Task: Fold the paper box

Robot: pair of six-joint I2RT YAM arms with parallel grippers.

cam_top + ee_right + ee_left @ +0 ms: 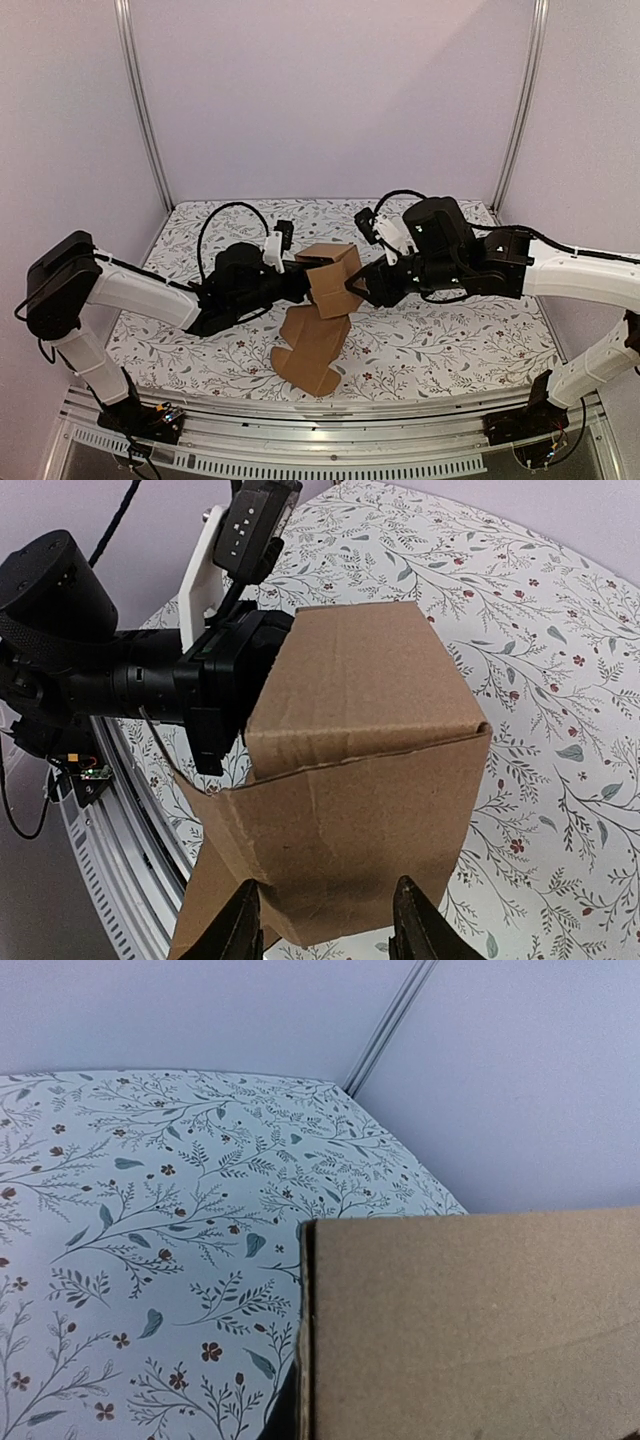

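The paper box [330,280] is brown cardboard, half folded and held up over the middle of the table, with a flat flapped tail [310,355] hanging down to the cloth. My left gripper [303,281] is shut on the box's left panel; in the right wrist view its black fingers [215,735] clamp that panel. The left wrist view shows a cardboard face [470,1330], which hides the fingers. My right gripper [356,286] sits at the box's right side. Its fingers stand apart [325,920], straddling the lower edge of the near panel [350,820].
A floral tablecloth [450,340] covers the table. A metal rail [320,410] runs along the near edge, just below the hanging tail. Frame posts [145,110] and purple walls close in the back and sides. A black cable [215,225] loops over the left arm.
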